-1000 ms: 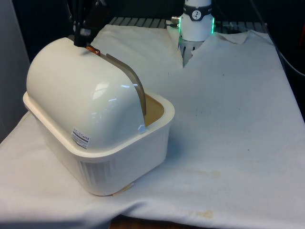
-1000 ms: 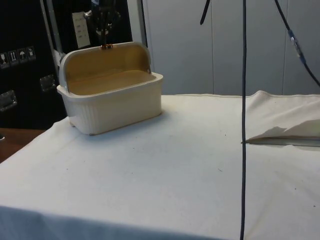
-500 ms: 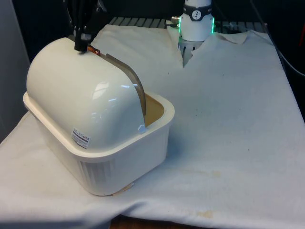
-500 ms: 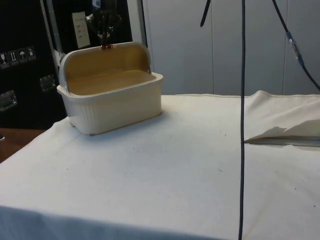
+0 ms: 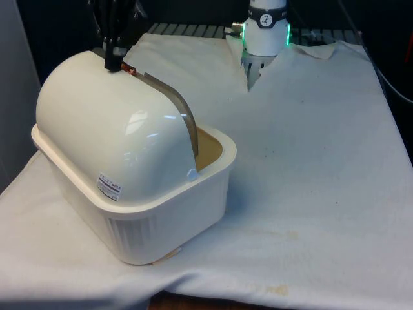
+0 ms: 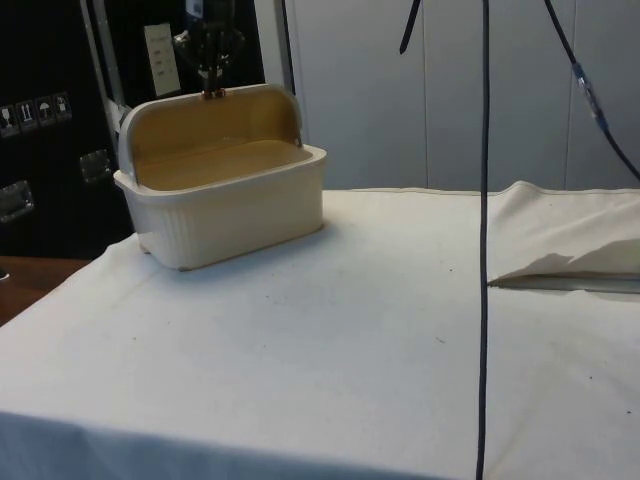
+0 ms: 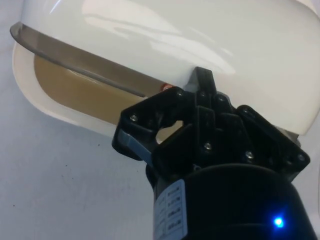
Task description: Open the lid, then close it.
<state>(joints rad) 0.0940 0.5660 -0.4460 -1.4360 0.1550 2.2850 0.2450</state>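
My claw (image 5: 115, 63) sits at the top of the bread box (image 5: 139, 213), right at the copper handle (image 5: 128, 68) on the lid's (image 5: 103, 129) front edge. The fingers look pressed together at that handle, but I cannot tell whether they are truly pinching it.

The lid is rolled back: the side view shows the tan inside (image 6: 215, 150) wide open under the raised lid (image 6: 200, 100), with my claw (image 6: 211, 75) above its top rim. In the front view the box turns its domed back to the camera, and only a sliver of the opening (image 5: 208, 147) shows past the lid's dark edge (image 5: 181, 110).

The box stands near the cloth's (image 5: 310, 161) corner on the front view's left, its base close to the cloth's edge there. To the front view's right the cloth lies open and flat. Dark cabinets (image 6: 50, 120) stand behind the box in the side view.
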